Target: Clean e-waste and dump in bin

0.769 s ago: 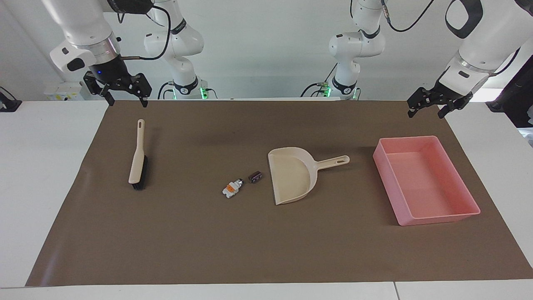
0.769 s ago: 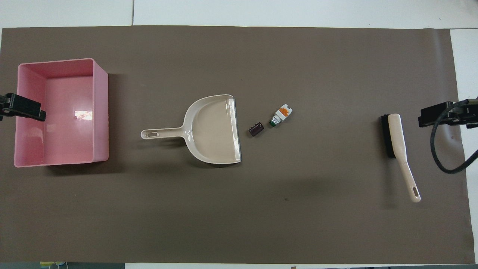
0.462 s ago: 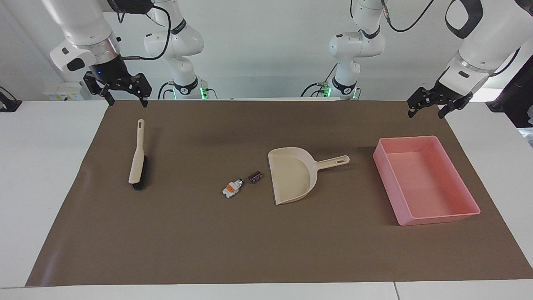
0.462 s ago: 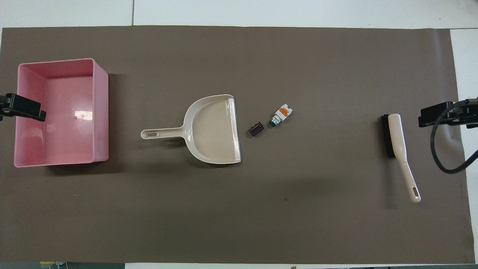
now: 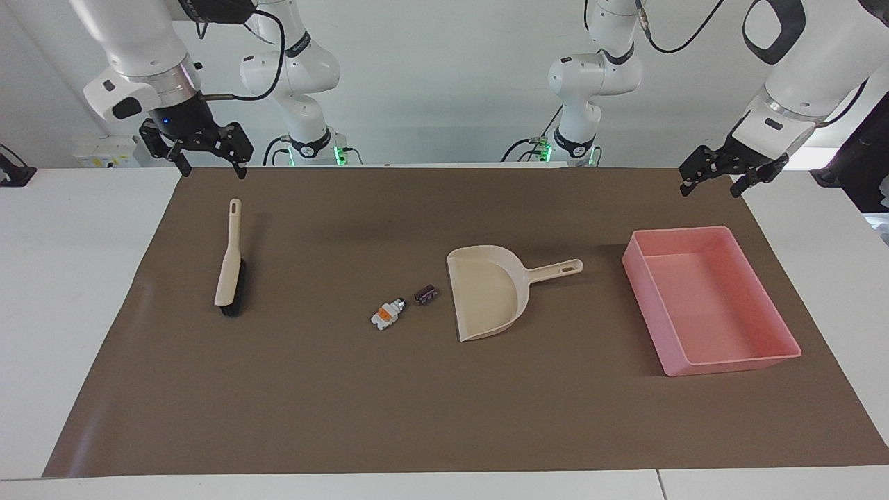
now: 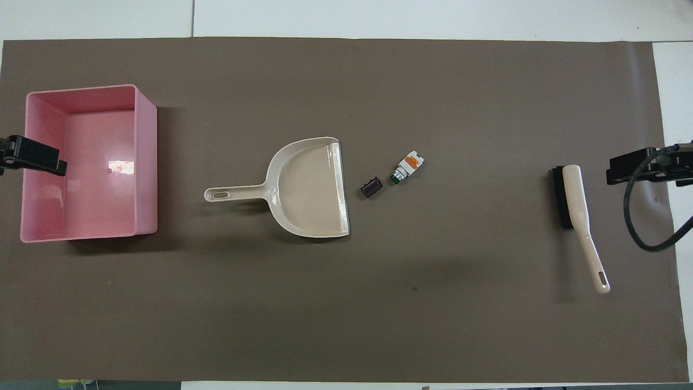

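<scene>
On the brown paper mat [image 5: 444, 417] that covers the white tabletop [image 5: 76, 292], the two pieces of e-waste lie side by side near the middle: a small white part with an orange label and a metal tip [image 5: 387, 314] and a dark purplish cylinder [image 5: 426, 294], close to each other but not touching. The cylinder sits just beside the open lip of the beige plastic dustpan [image 5: 488, 292], whose handle points toward the left arm's end of the tabletop. Toward that end stands the shallow rectangular pink plastic bin [image 5: 722, 361], well apart from the dustpan. At the right arm's end lies the beige black-bristled brush [image 5: 228, 267], its handle pointing toward the robots. The right gripper [image 5: 208, 165] hangs in the air above the mat near the brush's bristles, its fingers spread apart and holding nothing. The left gripper [image 5: 715, 182] waits in the air over the bin, its fingers likewise spread and holding nothing.
</scene>
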Available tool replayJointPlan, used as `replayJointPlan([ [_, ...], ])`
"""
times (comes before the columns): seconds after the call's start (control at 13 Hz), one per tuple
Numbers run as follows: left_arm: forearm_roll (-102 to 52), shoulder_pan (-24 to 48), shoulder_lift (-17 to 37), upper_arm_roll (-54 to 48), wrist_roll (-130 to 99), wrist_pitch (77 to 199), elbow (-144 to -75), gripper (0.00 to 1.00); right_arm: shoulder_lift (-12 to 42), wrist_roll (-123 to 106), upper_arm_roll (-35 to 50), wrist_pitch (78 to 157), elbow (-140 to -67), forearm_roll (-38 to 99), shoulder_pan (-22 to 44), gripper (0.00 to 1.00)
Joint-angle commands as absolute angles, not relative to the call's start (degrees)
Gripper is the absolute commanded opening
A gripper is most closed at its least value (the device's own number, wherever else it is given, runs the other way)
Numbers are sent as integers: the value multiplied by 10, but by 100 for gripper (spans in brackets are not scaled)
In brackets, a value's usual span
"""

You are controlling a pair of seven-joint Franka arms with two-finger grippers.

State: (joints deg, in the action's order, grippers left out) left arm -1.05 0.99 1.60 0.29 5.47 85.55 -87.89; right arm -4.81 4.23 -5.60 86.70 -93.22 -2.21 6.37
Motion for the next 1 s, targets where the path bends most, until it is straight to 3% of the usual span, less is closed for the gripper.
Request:
replayJointPlan([
  [0.0,-11,9,-1,1,56,861,-899,100,-62,26,-56,883,-965,-12,55,100],
  [0.31,-11,16,0,-5,112,878,-899,100,-144,-52,-58,1045,-1183,-13,17,100],
  [0.54,-11,38,0,-5,223,877,-902,100,-180,-114,-58,1116,-1297,-24,-14,100],
  [0.69,-11,59,-2,-6,301,873,-904,100,-173,-152,-58,1128,-1331,-25,-32,100],
  [0.92,-11,90,-4,-6,385,901,-917,100,-149,-198,-58,1216,-1396,-40,-60,100],
])
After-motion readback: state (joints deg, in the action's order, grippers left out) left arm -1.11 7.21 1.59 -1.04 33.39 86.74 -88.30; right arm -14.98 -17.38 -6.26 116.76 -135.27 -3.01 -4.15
